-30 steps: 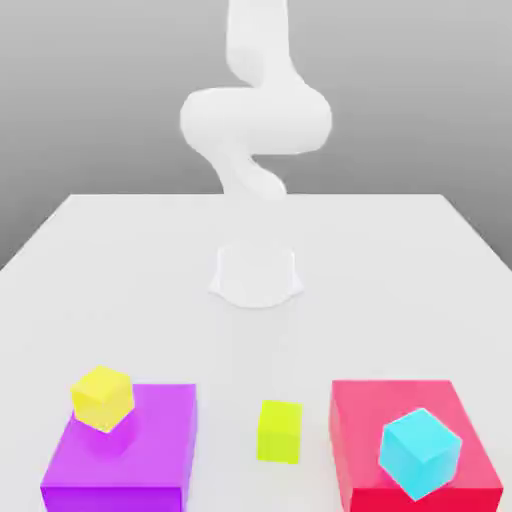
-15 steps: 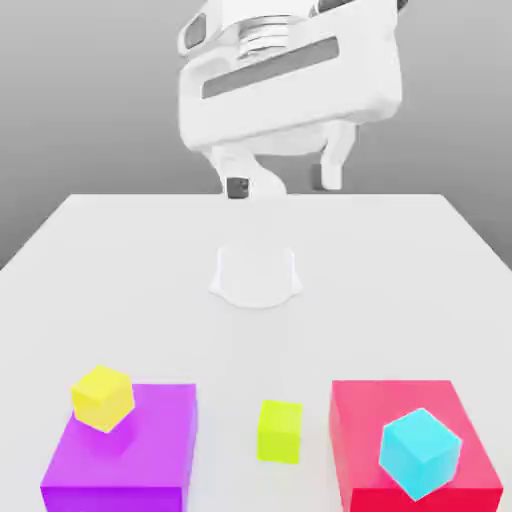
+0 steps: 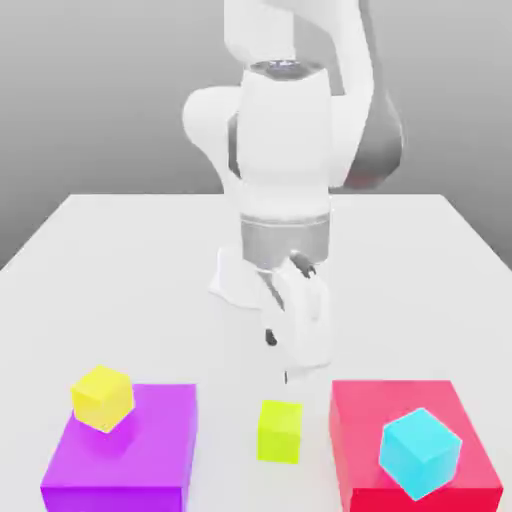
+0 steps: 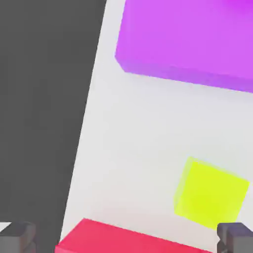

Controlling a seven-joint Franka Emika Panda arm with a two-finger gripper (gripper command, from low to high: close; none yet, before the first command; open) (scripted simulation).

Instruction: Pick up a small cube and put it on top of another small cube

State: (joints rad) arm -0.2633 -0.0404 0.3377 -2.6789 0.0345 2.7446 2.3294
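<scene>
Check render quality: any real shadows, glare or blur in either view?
Exterior view: flat, even light; soft shadow under the yellow cube on the purple block, no glare, arm and gripper slightly soft-edged. Hand view: lime cube has fuzzy edges, faint shadow beside it on the table; fingertips dark.

Bright, even, faintly shadowed simulator light; soft blur across both views.
</scene>
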